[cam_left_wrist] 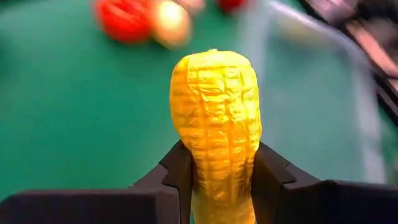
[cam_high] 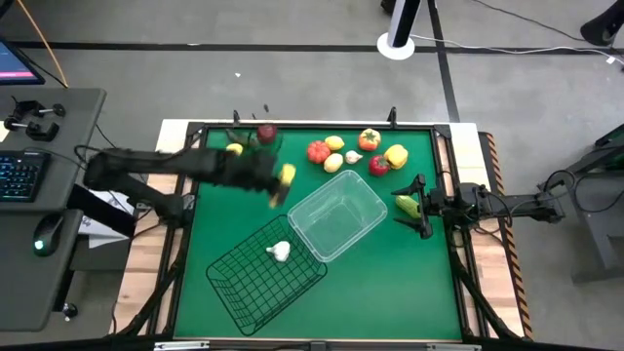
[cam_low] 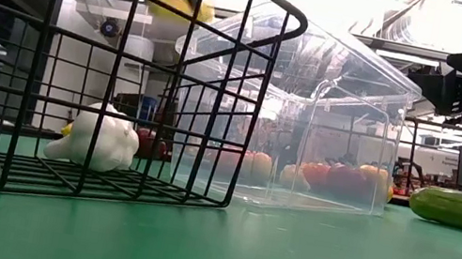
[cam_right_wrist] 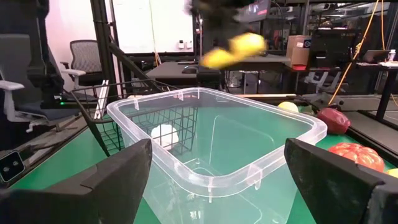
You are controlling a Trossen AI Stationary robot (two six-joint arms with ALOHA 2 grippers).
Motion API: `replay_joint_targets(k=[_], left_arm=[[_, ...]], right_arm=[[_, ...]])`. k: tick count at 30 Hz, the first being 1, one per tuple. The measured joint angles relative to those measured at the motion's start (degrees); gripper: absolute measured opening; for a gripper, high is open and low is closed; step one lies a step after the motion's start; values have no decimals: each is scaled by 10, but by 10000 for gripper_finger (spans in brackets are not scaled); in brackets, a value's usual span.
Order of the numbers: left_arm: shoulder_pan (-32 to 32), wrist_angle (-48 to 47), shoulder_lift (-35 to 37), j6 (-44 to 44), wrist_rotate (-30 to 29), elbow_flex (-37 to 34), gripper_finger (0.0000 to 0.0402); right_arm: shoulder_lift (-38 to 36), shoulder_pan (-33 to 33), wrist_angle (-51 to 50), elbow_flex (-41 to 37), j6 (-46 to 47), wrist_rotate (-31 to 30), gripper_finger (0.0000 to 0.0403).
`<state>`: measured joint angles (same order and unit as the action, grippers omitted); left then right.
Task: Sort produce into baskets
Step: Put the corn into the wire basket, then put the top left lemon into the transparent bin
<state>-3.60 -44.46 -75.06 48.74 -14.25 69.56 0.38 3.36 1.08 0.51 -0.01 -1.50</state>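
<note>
A green table [cam_high: 390,283] is seen, set in a workshop with desks and an office chair [cam_right_wrist: 84,56] behind. Two baskets lie side by side: one black wire basket [cam_high: 263,278] holding a single white garlic [cam_high: 279,252], one clear plastic basket [cam_high: 338,214] with nothing seen inside. A yellow corn cob [cam_left_wrist: 214,124] is clamped between the left gripper [cam_high: 278,185] jaws, just beside the clear basket's rim. The right gripper [cam_high: 416,207] jaws are spread wide, a green cucumber [cam_high: 406,205] lying on the table below them. About ten loose pieces are counted beyond the clear basket.
</note>
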Motion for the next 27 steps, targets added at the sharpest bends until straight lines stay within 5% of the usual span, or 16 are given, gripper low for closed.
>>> replay_joint_targets(k=[6,11,17,23,27], left_arm=[[-210,12,20,58,13,0,98],[-278,-12,-9,139,20,0,138],[-249,-32,-61,181,105,-1,209],[-176,-35,-75,105,234,-1,274],[-70,-109,-51,51,207,20,292]], right_arm=[[0,0,0,0,0,0,360],[0,0,0,0,0,0,360],[0,0,0,0,0,0,360],[0,0,0,0,0,0,360],[0,0,0,0,0,0,360]])
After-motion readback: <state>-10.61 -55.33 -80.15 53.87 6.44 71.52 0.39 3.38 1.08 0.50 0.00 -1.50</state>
